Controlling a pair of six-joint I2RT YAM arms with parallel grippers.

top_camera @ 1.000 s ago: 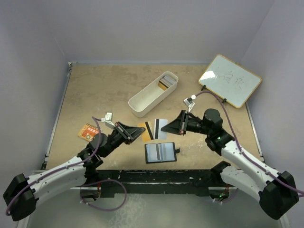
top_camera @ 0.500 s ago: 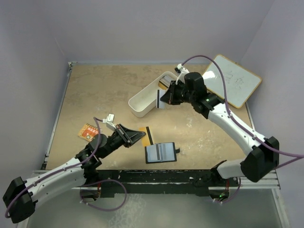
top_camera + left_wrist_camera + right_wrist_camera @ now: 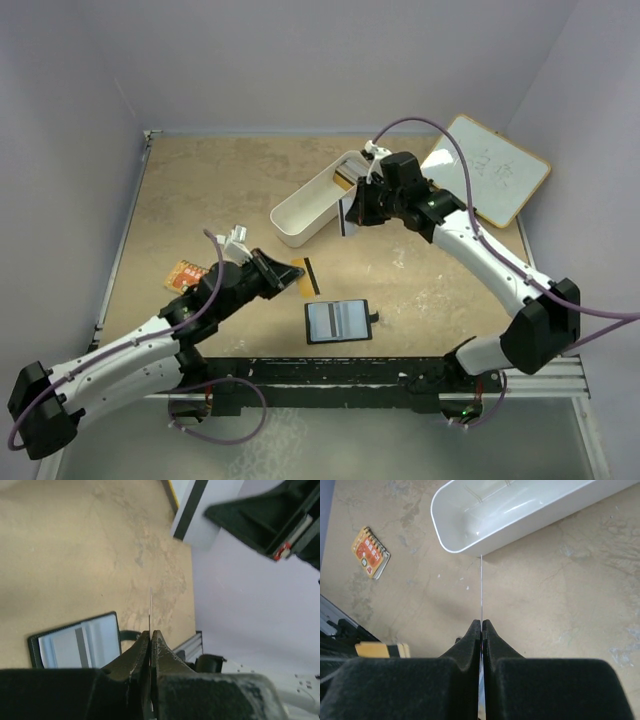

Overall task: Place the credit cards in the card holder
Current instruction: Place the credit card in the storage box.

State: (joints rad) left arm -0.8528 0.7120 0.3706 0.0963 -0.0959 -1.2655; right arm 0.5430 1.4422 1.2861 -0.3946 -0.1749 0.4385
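The credit cards are split up. One yellow card with a dark stripe is clamped by its edge in the left gripper, whose fingers are pressed together on it; the left wrist view shows it only as a thin line running out from the fingertips. A grey card with a black stripe is pinched the same way in the right gripper, fingers tight on it, and it too shows edge-on in that arm's own camera. More cards sit as a stack at the far end of the white tray, just beyond the right gripper; the tray's empty rounded end lies just ahead of the grey card's tip. The card holder lies open and flat on the desk, near the left gripper on its right side and well apart from the right gripper. An orange booklet lies behind the left gripper beside its arm, and a whiteboard rests behind the right gripper.
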